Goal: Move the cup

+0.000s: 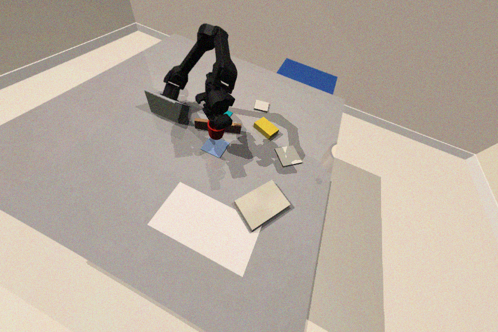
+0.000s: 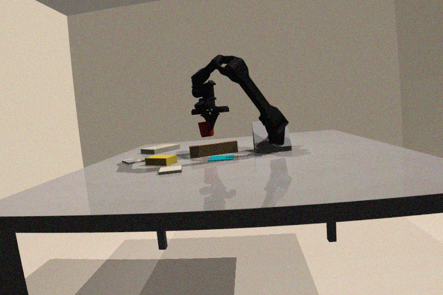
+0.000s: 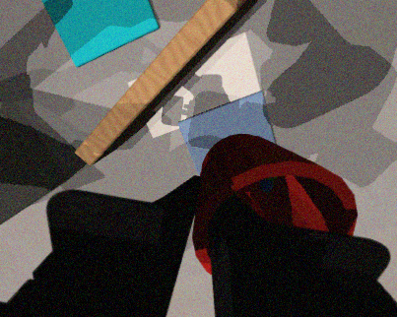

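The red cup (image 1: 216,133) (image 2: 205,129) (image 3: 229,159) hangs in the air, slightly tilted. My gripper (image 2: 211,126) (image 3: 204,184) is shut on its side wall, one finger inside and one outside. A dark blue marble (image 3: 267,185) shows inside; the rest of the inside is shaded or hidden by the finger. The blue pad (image 1: 215,148) (image 3: 248,118) lies below the cup. The cyan pad (image 1: 228,113) (image 2: 220,158) (image 3: 110,27) lies on the far side of a wooden bar, partly hidden by the arm in the top view.
The upright wooden bar (image 1: 234,128) (image 2: 214,149) (image 3: 160,79) stands between the pads. A yellow block (image 1: 265,127) (image 2: 159,160), a small white tile (image 1: 261,105) (image 2: 170,169), a pale tile (image 1: 286,156) and a beige slab (image 1: 262,205) lie around. A grey panel (image 1: 165,108) stands by the arm's base.
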Controlling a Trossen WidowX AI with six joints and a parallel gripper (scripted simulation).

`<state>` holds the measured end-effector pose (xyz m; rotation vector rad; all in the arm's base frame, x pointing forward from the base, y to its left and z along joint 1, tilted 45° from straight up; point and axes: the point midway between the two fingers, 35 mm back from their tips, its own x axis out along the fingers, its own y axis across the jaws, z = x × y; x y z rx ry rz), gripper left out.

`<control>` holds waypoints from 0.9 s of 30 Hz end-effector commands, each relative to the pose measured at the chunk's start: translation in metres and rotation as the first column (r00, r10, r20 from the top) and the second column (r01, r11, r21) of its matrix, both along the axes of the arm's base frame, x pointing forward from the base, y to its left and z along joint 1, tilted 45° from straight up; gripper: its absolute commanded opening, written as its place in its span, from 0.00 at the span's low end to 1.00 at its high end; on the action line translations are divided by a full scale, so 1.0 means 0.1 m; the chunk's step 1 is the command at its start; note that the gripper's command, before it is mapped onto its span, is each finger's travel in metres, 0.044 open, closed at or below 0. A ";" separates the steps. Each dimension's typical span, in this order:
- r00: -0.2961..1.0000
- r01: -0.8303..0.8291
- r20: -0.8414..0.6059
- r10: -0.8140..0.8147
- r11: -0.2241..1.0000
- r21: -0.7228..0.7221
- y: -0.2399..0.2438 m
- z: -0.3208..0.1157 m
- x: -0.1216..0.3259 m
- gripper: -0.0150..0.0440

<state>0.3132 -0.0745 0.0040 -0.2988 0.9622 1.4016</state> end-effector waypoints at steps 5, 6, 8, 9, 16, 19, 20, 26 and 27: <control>1.000 0.000 0.000 0.000 1.000 0.000 0.00 0.00 0.00 0.25; 1.000 0.000 0.000 0.000 1.000 0.000 0.00 0.00 0.00 0.25; 1.000 0.000 0.000 0.000 1.000 0.000 0.00 0.00 0.00 0.25; 1.000 0.000 0.000 0.000 1.000 0.000 0.01 0.00 0.00 0.25; 1.000 -0.002 0.001 0.002 1.000 -0.001 0.07 0.08 -0.06 0.25; 1.000 -0.003 0.002 0.003 1.000 -0.002 0.10 0.12 -0.08 0.25; 1.000 -0.003 0.002 0.003 1.000 -0.002 0.11 0.13 -0.09 0.25; 1.000 -0.004 0.002 0.004 1.000 -0.002 0.17 0.21 -0.15 0.25; 1.000 -0.004 0.002 0.004 1.000 -0.002 0.18 0.23 -0.16 0.25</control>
